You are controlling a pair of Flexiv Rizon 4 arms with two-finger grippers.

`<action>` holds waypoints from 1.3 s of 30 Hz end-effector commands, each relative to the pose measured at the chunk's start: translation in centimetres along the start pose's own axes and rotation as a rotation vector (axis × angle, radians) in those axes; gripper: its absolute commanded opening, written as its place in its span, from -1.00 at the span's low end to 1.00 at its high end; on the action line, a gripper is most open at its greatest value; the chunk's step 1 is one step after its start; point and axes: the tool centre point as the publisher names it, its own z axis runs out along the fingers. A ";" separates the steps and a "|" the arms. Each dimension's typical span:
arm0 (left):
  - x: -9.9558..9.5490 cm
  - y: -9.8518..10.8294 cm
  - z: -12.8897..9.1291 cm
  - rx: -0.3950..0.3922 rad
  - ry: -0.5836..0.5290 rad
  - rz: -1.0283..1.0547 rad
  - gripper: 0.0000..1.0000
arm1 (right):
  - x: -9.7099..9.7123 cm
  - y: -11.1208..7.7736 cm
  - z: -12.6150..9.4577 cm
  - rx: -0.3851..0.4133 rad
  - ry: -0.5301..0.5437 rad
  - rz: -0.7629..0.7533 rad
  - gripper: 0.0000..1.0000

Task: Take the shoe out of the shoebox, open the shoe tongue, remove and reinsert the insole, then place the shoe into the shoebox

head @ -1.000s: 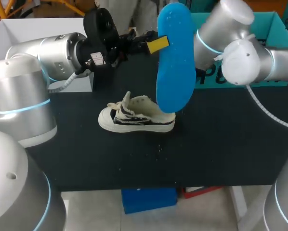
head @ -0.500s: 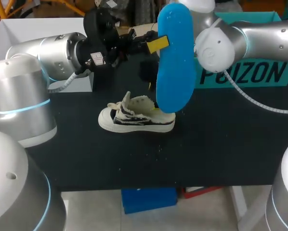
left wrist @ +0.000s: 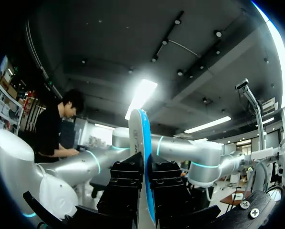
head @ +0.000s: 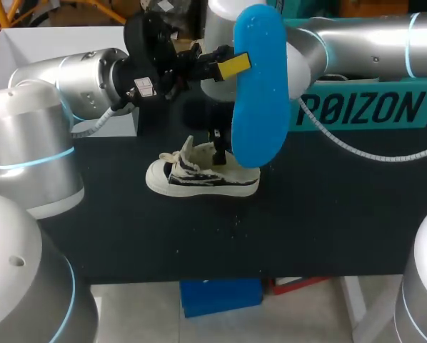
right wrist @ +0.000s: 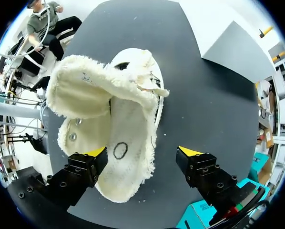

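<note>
Insole (head: 260, 86) stands pinched in left fingers (head: 233, 66); right fingers (right wrist: 190, 153) gape over shoe (right wrist: 116, 129) lying outside shoebox (head: 363, 108).

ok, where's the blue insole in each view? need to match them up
Head view: the blue insole stands upright at upper centre, clamped in the left hand, its lower end over the heel of the shoe.
Left wrist view: edge-on between that hand's fingers, straight ahead.
Right wrist view: not in it.
Shared landmark: the right arm, behind the insole in head and left wrist views; the shoe links head and right wrist views.
</note>
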 end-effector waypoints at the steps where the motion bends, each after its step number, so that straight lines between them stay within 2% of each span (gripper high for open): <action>1: 0.0 0.1 0.0 0.001 0.001 0.002 -1.00 | -0.5 1.1 0.8 0.108 0.014 0.000 0.84; 9: 0.0 0.1 0.0 0.001 0.001 0.002 -1.00 | -0.5 1.0 2.2 0.073 0.032 0.031 0.79; 11: 0.0 0.1 0.0 0.001 0.001 0.002 -1.00 | -0.4 0.9 2.6 0.068 0.034 0.039 0.70; 12: 0.0 0.1 0.0 0.001 0.001 0.002 -1.00 | -0.4 0.8 2.8 0.069 0.034 0.040 0.53; 13: 0.0 0.1 0.0 0.001 0.001 0.002 -1.00 | -0.2 0.8 2.9 0.065 0.038 0.045 -0.03; 16: 0.0 0.1 0.0 0.001 0.001 0.002 -1.00 | 0.2 1.0 3.4 0.055 0.048 0.048 -0.29; 17: 0.0 0.1 0.0 0.001 0.001 0.002 -1.00 | 0.2 1.0 3.4 0.055 0.048 0.048 -0.55; 18: 0.0 0.1 0.0 0.001 0.001 0.002 -1.00 | 0.2 1.0 3.4 0.055 0.048 0.048 -1.00; 39: 0.0 0.1 0.0 0.001 0.001 0.002 -1.00 | 0.2 1.0 3.4 0.055 0.048 0.048 -1.00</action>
